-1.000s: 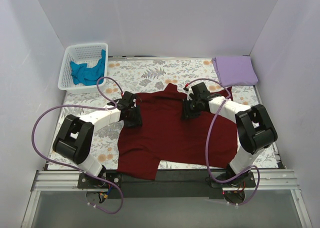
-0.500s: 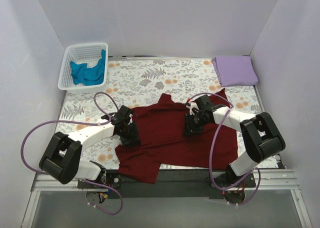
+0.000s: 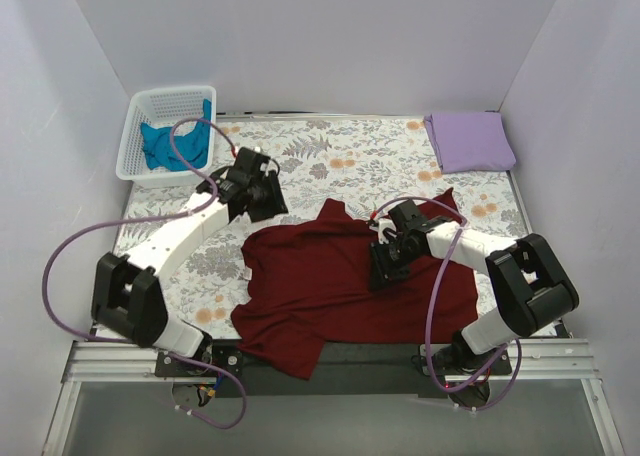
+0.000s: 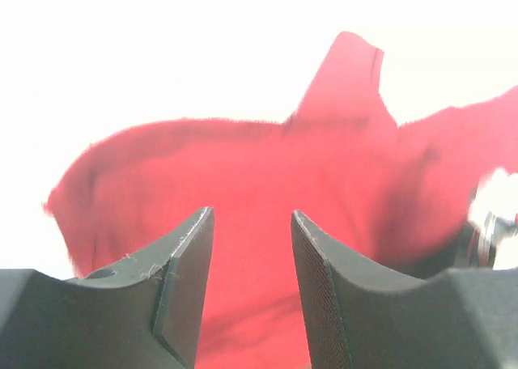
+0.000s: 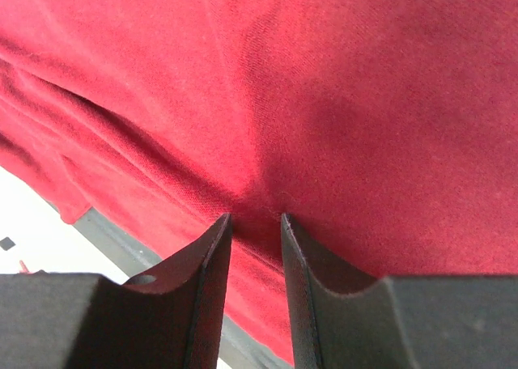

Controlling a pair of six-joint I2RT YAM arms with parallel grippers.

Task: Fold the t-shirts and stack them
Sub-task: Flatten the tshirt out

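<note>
- My left claw [image 4: 251, 217] hangs with its fingers spread partway, holding nothing, above the floral cloth [image 3: 300, 156].
- The maroon t-shirt [image 3: 310, 286] lies rumpled at near centre.
- My right claw [image 5: 256, 218], nearly closed, rests on it, holding nothing.

white lattice basket [image 3: 165, 101] | at far-left corner of floral cloth [image 3: 340, 151] | cloth spread flat

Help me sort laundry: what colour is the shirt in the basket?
The shirt is teal; top view.
</note>
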